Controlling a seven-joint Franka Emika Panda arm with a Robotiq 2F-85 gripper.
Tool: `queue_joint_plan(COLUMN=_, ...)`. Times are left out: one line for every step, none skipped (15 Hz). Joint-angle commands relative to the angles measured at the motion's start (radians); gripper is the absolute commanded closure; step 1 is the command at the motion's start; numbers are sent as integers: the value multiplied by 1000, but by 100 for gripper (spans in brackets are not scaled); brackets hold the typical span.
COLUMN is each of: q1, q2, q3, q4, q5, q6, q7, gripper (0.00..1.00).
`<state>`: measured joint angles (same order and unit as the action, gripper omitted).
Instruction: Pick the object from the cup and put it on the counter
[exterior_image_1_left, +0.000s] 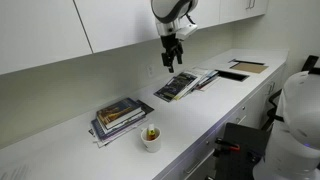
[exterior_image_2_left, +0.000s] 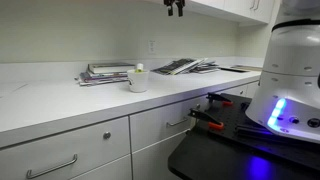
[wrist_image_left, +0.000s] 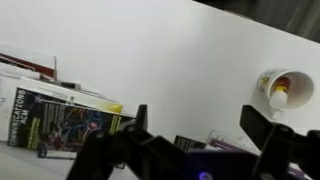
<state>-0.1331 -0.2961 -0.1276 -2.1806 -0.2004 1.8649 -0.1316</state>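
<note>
**Task item.** A tiny yellowish-green and tan object (wrist_image_left: 279, 97) sits inside a small, short, round white cup (wrist_image_left: 284, 86). In an exterior view its top (exterior_image_2_left: 139, 68) shows just above the rim. On that I judge its long axis to be near upright, leaning on the cup wall. Its finer shape is too small to tell. The cup stands upright on the long, smooth white worktop (exterior_image_1_left: 205, 112) near the front edge. It is close beside a stack of dark-covered books (exterior_image_1_left: 120, 117) but apart from it.

**Governing relation.** The jaws hang high above the worktop, well apart from the cup, over a spread of magazines (exterior_image_1_left: 180, 86) nearer the wall. The cup lies far below them, off toward the front edge and the book stack. In the wrist view the cup sits at the side of the picture, outside the gap between the dark fingers (wrist_image_left: 140, 122), so it is not centred. In my judgement the next move calls for a sideways shift to centre the cup, then a long descent.

**Jaws.** They are released and spread wide, with bare worktop showing between them. They hold nothing and touch nothing.

**Status.** The pick is not yet begun, and the object is in the cup.

**Risk.** The cup mouth is narrow, so widely spread jaws could strike the rim and tip the cup.
</note>
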Motion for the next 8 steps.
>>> queue_joint_plan(q1=5, q2=0, q3=-5, q4=3, q5=-1, q6=-3, q7=1, gripper=0)
queue_joint_plan(q1=5, q2=0, q3=-5, q4=3, q5=-1, q6=-3, q7=1, gripper=0)
queue_joint_plan(q1=5, q2=0, q3=-5, q4=3, q5=-1, q6=-3, q7=1, gripper=0)
queue_joint_plan(q1=5, q2=0, q3=-5, q4=3, q5=-1, q6=-3, q7=1, gripper=0)
queue_joint_plan(q1=5, q2=0, q3=-5, q4=3, q5=-1, q6=-3, q7=1, gripper=0)
queue_joint_plan(q1=11, q2=2, q3=-4, q4=-1, q5=11, q6=9, q7=-7, gripper=0)
queue_joint_plan(q1=26, q2=4, q3=-6, q4=-12, q5=49, q6=30, q7=-28, gripper=0)
queue_joint_plan(q1=36, q2=10, q3=-3, q4=-21, q5=78, q6=47, q7=-19, gripper=0)
